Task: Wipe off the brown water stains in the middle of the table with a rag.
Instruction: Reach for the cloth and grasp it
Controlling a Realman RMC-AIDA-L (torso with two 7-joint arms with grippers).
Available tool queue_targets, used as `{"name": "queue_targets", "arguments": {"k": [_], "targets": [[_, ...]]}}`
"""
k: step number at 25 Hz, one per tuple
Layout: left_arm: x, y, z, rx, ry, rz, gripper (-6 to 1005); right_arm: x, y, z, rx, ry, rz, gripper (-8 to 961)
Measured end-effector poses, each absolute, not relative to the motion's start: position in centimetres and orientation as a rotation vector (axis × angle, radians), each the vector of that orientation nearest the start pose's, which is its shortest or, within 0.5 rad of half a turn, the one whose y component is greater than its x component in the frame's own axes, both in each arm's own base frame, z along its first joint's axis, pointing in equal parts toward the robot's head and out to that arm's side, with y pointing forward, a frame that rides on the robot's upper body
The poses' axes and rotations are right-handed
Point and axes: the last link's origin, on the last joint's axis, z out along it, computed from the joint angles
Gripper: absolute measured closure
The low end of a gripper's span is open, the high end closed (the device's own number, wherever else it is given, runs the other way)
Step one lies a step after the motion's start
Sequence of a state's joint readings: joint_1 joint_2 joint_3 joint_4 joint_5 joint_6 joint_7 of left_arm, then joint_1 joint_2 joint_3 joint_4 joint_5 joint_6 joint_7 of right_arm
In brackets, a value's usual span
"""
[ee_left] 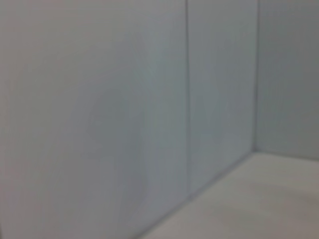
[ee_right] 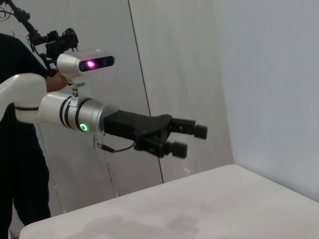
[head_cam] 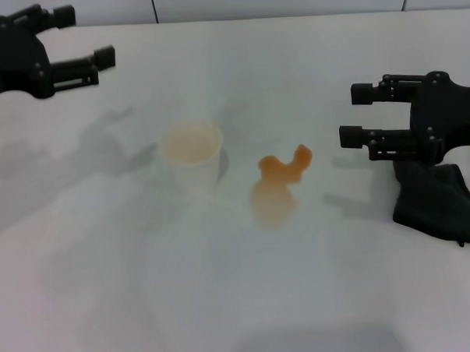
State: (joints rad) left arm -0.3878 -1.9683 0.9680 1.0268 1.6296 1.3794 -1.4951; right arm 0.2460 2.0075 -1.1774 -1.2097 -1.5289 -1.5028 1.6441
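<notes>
The brown water stains [head_cam: 278, 179] lie in the middle of the white table [head_cam: 225, 301], an orange-brown patch with a paler lobe toward me. The black rag [head_cam: 437, 203] lies crumpled on the table at the right, partly hidden under my right arm. My right gripper [head_cam: 354, 115] hovers above the rag's far-left side, open, its fingers pointing toward the stains with nothing between them. My left gripper [head_cam: 88, 34] hangs open over the far left of the table, well away from the stains. The right wrist view shows the left gripper [ee_right: 192, 139] raised above the tabletop.
A white paper cup [head_cam: 192, 154] with a tan inside stands just left of the stains. Wall panels [ee_left: 124, 99] rise behind the table's far edge. A person in black [ee_right: 15, 149] stands beyond the table's left side.
</notes>
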Motion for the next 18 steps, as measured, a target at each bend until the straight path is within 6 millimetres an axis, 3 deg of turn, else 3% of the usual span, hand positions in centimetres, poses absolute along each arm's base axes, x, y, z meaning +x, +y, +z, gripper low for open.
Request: {"name": "queue_targets", "arguments": {"k": [13,18], "targets": [[-22.9,33.4,9.9,-2.776,-0.330,-0.639,119,20.9,31.2,5.4,-2.680,0.462,0.784,263],[-22.7,32.8,10.0,-2.815,-0.351,-0.622,119,21.7,31.6,5.6,-2.688,0.572,0.633,263]]}}
